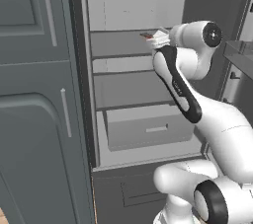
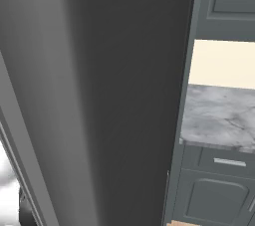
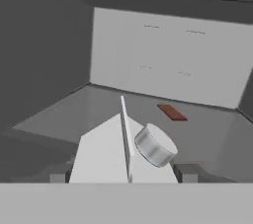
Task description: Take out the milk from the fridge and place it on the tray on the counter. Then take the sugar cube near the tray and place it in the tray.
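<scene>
Inside the fridge (image 1: 99, 119), the milk (image 3: 123, 154) sits on the top shelf between the gripper (image 3: 121, 173) fingers. A small flat bar (image 3: 172, 112) lies behind it, nearer the back wall. One more shelf, then a drawer (image 1: 148, 131), lies below. The counter (image 2: 219, 115) lies right of the fridge.

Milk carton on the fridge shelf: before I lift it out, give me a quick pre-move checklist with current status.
1. Fridge door open, shelves reachable: ok.
2. Gripper at the milk, one fingertip on each side of the carton: ok.
3. Fingers firmly closed on the carton: cannot tell; contact is hidden at the bottom of the hand view.
4. Carton upright, gabled top and grey cap facing the camera: ok.
5. Small brown item further back on the shelf is apart from the carton, out of the pull-out path: ok.
6. Counter to the right of the fridge in the right base view; tray location: cannot tell.
</scene>
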